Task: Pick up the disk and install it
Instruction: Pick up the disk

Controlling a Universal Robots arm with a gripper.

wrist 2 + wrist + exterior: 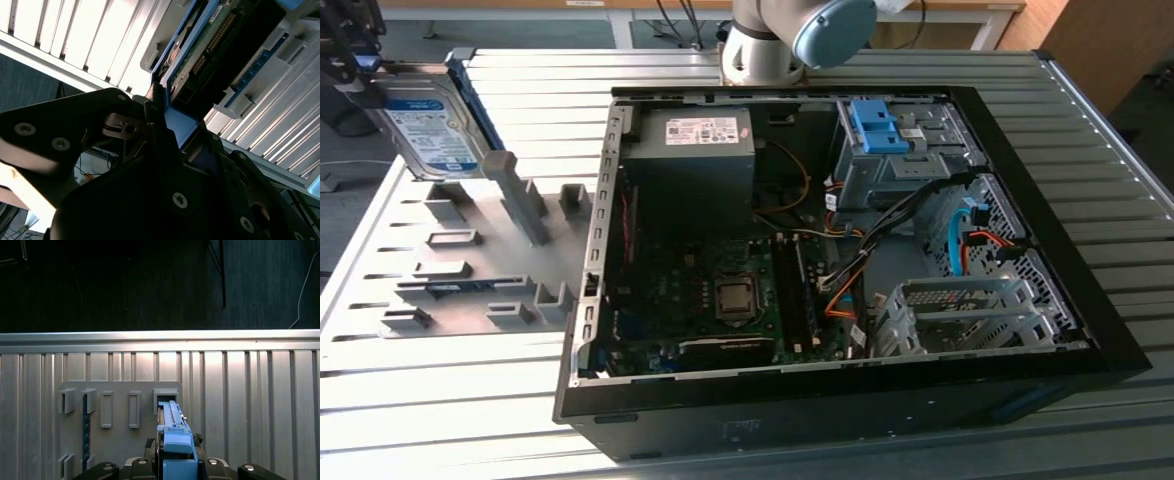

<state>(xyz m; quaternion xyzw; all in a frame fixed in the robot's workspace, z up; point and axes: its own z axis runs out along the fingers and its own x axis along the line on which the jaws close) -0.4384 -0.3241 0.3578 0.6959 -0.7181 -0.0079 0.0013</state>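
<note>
My claw (pixel 364 75) is clamped on the upper end of the disk (pixel 434 130). The disk stands on edge, long axis nearly upright, at the far corner of the grey holder plate (pixel 467 270) on the exterior view's left of the counter (pixel 1107 180). The open computer case (pixel 854 300) lies well apart toward the exterior view's right, and the wrist hangs above the disk with the claw pointing down along it, pinching its blue rail (pixel 172 440).

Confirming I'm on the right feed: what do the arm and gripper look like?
In the exterior view, the arm is a silver-grey tubular joint with a pale blue round cap. In the second wrist view, the gripper is black, built of flat angular plates dotted with small silver screw heads.
</note>
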